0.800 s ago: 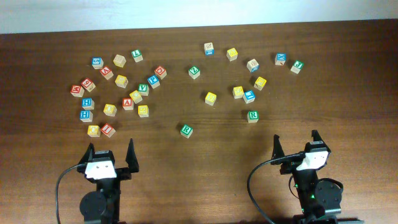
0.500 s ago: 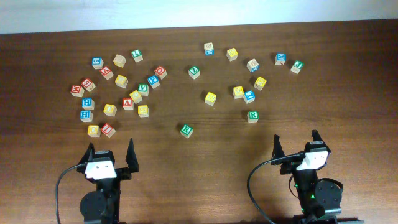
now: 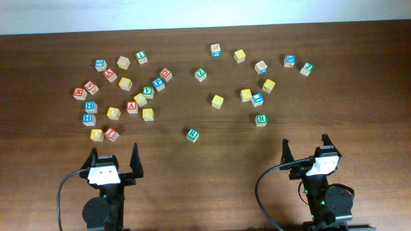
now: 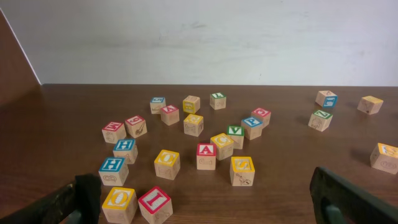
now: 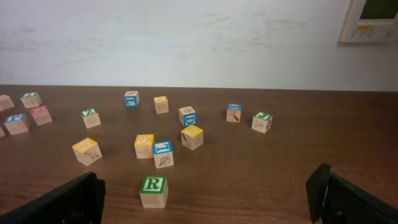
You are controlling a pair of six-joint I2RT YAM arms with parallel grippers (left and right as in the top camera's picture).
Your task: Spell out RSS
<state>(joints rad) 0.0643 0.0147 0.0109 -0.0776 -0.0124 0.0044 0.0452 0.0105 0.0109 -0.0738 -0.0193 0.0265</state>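
Two green R blocks lie on the brown table: one near the middle (image 3: 192,135), one further right (image 3: 261,119), which also shows in the right wrist view (image 5: 153,185). A yellow S block (image 4: 242,166) sits in the left cluster, also seen from overhead (image 3: 148,114). My left gripper (image 3: 113,154) is open and empty at the near edge, below that cluster; it also shows in its wrist view (image 4: 205,208). My right gripper (image 3: 305,144) is open and empty, below and right of the right R block; in its wrist view (image 5: 205,208) the R lies just ahead, left of centre.
Several letter blocks cluster at the far left (image 3: 125,83), including a yellow O (image 4: 120,199) and a red I (image 4: 155,200) close to my left finger. More blocks are scattered at the far right (image 3: 260,67). A white wall bounds the table's far edge.
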